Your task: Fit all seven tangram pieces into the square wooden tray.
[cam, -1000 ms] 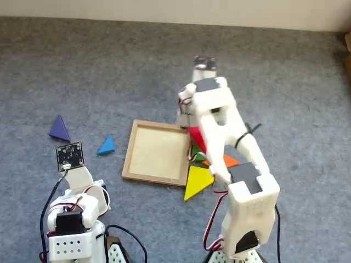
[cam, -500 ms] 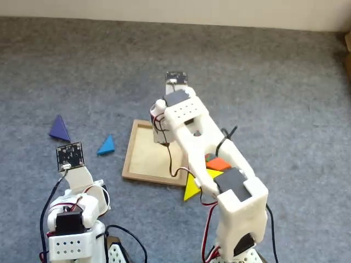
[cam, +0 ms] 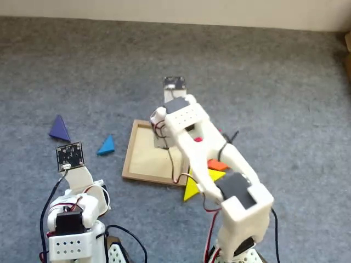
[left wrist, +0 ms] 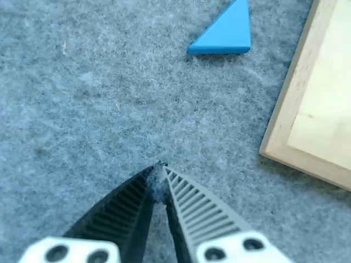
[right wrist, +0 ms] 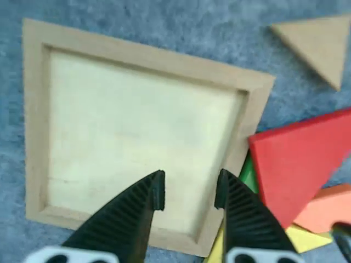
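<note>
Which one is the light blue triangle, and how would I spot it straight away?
Find the square wooden tray in the middle of the grey carpet. On its side away from the yellow triangle lie two blue pieces. The light blue triangle is the one nearer the tray, paler than the dark blue triangle farther out.

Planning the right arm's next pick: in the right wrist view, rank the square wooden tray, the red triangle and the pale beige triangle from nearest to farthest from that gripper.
1. Square wooden tray: directly under the right gripper.
2. Red triangle: at the tray's edge.
3. Pale beige triangle: farthest, off the tray's corner.
</note>
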Robot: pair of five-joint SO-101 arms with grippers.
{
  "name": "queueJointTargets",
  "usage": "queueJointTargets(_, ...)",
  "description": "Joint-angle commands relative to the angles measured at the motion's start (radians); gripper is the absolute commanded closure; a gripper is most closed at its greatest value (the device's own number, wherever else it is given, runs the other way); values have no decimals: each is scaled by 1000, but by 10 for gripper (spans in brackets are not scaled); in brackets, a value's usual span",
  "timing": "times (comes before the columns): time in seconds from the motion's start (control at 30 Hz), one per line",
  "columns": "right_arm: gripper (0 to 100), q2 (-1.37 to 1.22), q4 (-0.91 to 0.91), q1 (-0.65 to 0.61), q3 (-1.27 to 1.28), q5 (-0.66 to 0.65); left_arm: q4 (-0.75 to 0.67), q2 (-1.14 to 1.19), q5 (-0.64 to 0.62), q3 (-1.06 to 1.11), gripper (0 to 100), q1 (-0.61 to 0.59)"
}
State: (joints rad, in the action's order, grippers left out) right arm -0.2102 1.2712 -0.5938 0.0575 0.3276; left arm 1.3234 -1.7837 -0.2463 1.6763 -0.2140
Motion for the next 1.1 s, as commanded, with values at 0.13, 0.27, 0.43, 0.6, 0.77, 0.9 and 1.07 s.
queueJointTargets(0.13,870,282,4,159,105,-150,5,-42,-8,19,994,10)
queueJointTargets(0.27,985,283,-58,223,186,-241,5,-42,-8,19,994,-1)
queueJointTargets(0.43,992,283,-157,231,302,-270,5,-42,-8,19,994,-41)
queueJointTargets(0.6,992,278,-199,234,338,-272,5,-42,-8,19,994,-50)
queueJointTargets(0.77,992,185,-196,248,340,-272,5,-42,-8,19,994,-48)
queueJointTargets(0.9,992,160,-194,288,337,-272,5,-42,-6,19,994,-42)
queueJointTargets(1.07,992,163,-193,285,338,-272,5,-42,-6,19,994,-42)
